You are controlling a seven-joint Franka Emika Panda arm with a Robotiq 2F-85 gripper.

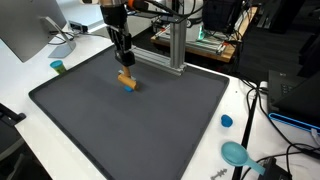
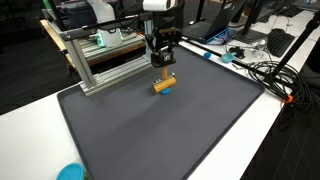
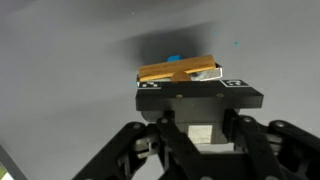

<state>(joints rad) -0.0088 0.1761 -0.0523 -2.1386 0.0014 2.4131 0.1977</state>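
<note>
An orange wooden roller with a handle is held above the dark grey mat [image 1: 120, 125]; it also shows in the other exterior view [image 2: 164, 85]. A small blue piece [image 3: 176, 59] shows at its far edge in the wrist view, where the roller [image 3: 180, 70] is held in my gripper. My gripper [image 1: 123, 62] [image 2: 161, 66] holds the roller, pointing down. In the wrist view a black bar with markers [image 3: 200, 97] covers the fingertips, so I cannot tell whether the jaws are open or shut. The roller's handle is between them.
An aluminium frame [image 1: 172, 58] [image 2: 100, 62] stands at the mat's back edge. A monitor [image 1: 25, 30] and a teal cup [image 1: 58, 67] are at one side. A blue cap [image 1: 226, 121], a teal scoop [image 1: 236, 153] and cables [image 2: 262, 72] lie beside the mat.
</note>
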